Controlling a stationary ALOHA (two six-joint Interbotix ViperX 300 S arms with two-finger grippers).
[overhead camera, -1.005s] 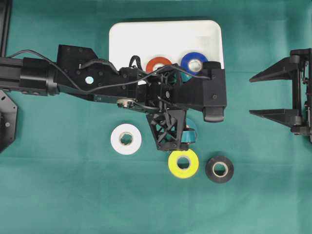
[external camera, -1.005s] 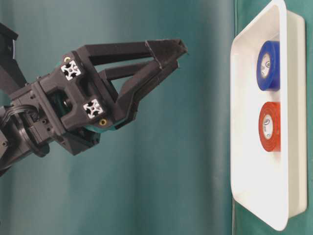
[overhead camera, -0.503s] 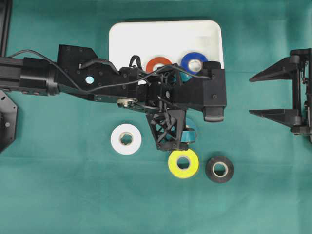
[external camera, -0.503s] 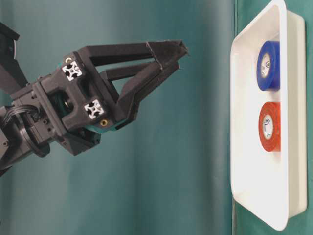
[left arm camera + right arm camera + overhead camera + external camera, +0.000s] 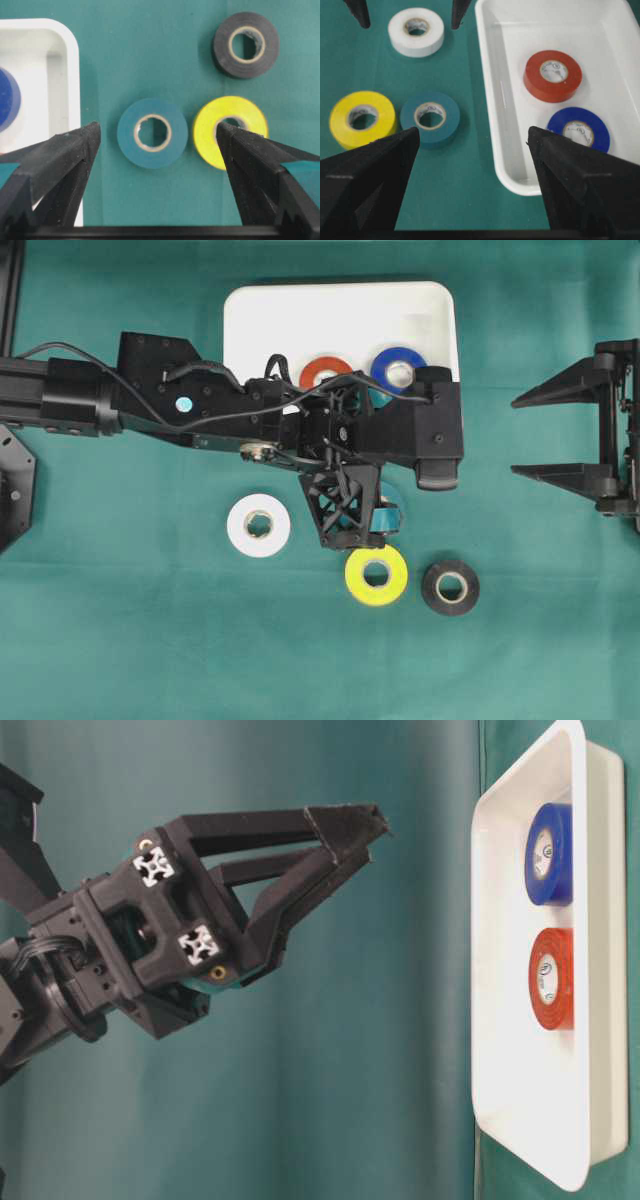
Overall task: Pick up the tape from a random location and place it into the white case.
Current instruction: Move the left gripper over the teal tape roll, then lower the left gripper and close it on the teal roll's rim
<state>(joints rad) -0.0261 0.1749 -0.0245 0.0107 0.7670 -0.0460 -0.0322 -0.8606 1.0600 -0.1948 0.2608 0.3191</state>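
Note:
A teal tape roll (image 5: 152,132) lies flat on the green cloth. My left gripper (image 5: 157,129) hangs open above it, one finger on each side and apart from it. From overhead the left gripper (image 5: 385,495) hides most of that roll. The white case (image 5: 300,310) at the back holds a red roll (image 5: 322,370) and a blue roll (image 5: 400,365). Loose on the cloth are a white roll (image 5: 258,525), a yellow roll (image 5: 376,576) and a black roll (image 5: 450,587). My right gripper (image 5: 515,436) stands open and empty at the right edge.
The case's near rim (image 5: 492,100) runs close to the teal roll (image 5: 430,116). The yellow roll (image 5: 230,131) lies right beside the teal one, partly behind one of my left gripper's fingers. The left arm (image 5: 150,400) stretches across the case's front edge.
The left gripper has tilted very slightly in the table-level view. Tapes, case and right gripper have stayed put.

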